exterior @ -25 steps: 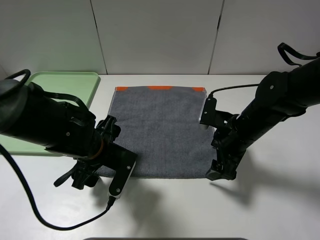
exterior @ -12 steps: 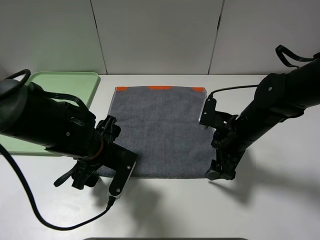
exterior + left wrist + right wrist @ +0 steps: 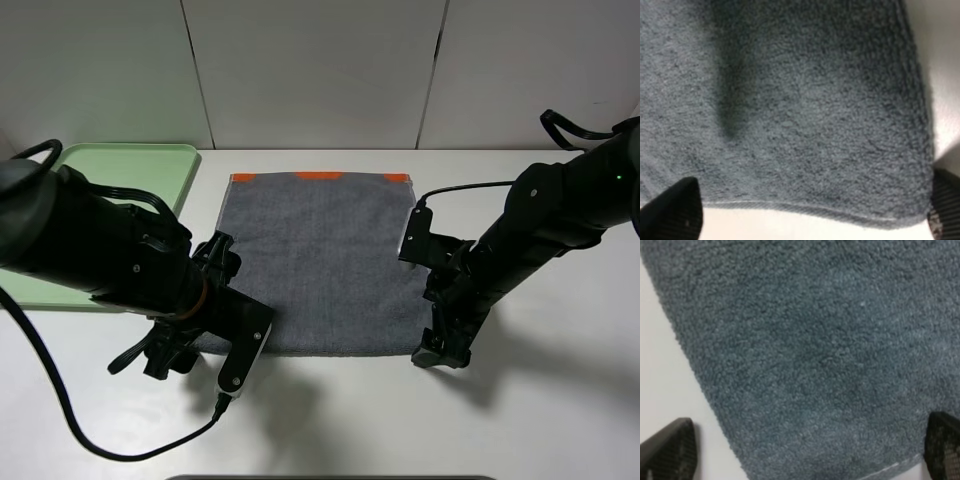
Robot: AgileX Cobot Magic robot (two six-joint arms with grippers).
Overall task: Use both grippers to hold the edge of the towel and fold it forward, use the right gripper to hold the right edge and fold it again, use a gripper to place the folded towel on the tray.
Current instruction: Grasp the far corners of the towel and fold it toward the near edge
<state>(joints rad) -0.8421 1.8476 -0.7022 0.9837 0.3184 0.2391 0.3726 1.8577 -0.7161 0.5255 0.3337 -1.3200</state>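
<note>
The towel (image 3: 318,262) lies flat and dark-grey side up in the middle of the white surface (image 3: 330,425). Its near edge runs left to right, parallel to the surface's near edge. Its far edge shows a thin orange strip. The green tray (image 3: 130,162) sits well apart from the jaws at the far left corner of the surface. Its right rim is just beside the towel's far left corner, and nothing can be seen in the part of it that shows.

The left gripper (image 3: 807,210) is down at the towel's near left corner. In its wrist view the jaws are spread, one tip to each side, with the hemmed near edge and the corner running between them. The cloth is not pinched.

The right gripper (image 3: 805,449) is at the near right corner. Its jaws are also spread wide, and the towel's corner lies in the gap between the tips, with bare surface beside it.

The first fold appears not to have begun. What matters for it is that the near edge lies across both open gaps, so each arm is at its own corner and neither has to reach across. The likely next move is for both pairs of jaws to press together on that edge and carry it away from the robot toward the orange strip. The cloth is thick and lies flat on the surface, so a tip could slide over the hem instead of getting under it.
</note>
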